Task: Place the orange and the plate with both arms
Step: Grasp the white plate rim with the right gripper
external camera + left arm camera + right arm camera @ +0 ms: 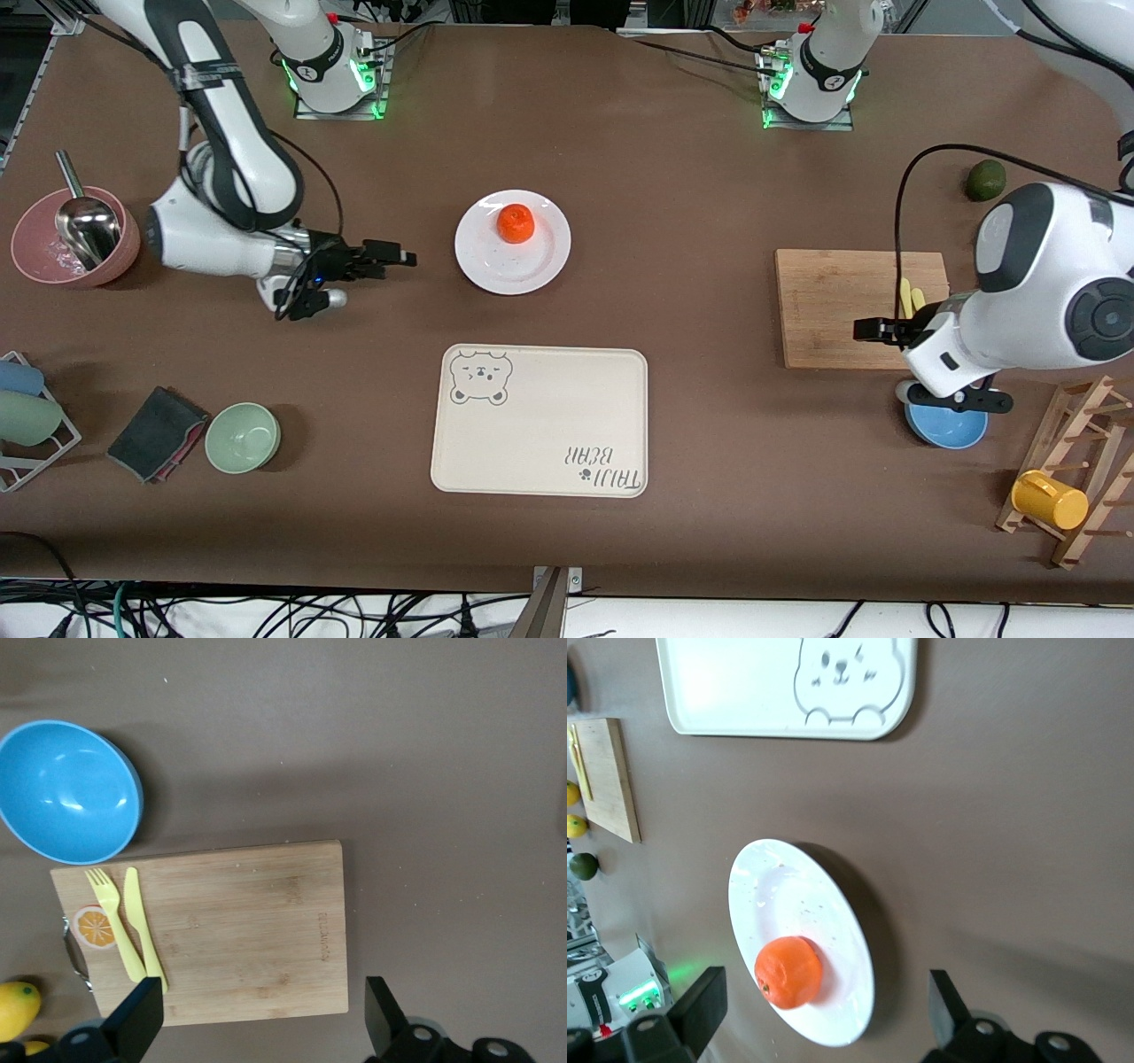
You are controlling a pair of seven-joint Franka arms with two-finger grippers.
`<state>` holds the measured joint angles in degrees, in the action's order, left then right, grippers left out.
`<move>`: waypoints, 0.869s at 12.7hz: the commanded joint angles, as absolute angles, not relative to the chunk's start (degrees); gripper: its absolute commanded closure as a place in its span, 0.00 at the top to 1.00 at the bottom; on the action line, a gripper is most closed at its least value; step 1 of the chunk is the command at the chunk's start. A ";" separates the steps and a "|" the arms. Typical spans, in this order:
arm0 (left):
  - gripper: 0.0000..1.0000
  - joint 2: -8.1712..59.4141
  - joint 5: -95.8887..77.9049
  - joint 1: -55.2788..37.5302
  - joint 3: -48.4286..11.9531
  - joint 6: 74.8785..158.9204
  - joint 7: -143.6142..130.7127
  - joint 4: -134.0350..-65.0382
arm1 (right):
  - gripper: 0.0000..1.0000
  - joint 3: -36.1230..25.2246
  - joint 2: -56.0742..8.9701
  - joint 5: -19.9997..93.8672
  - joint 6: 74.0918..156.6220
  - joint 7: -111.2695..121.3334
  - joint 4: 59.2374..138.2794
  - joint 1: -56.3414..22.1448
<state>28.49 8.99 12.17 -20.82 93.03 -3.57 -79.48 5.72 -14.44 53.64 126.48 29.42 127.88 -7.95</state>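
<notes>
The small round orange [515, 223] rests on the round glossy white plate [513, 266], while the right gripper [390, 257] beside it and the left gripper [873, 330] over the bamboo cutting board [842, 306] both hold their fingers apart, empty.

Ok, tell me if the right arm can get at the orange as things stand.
Probably yes. The right gripper is open beside the plate, toward its own end of the table, and nothing stands between it and the orange on top.
</notes>
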 commanded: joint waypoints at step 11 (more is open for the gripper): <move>1.00 3.69 -3.40 5.01 -2.83 106.70 -0.62 -99.94 | 0.99 17.23 -17.22 80.68 144.05 43.33 138.95 -7.73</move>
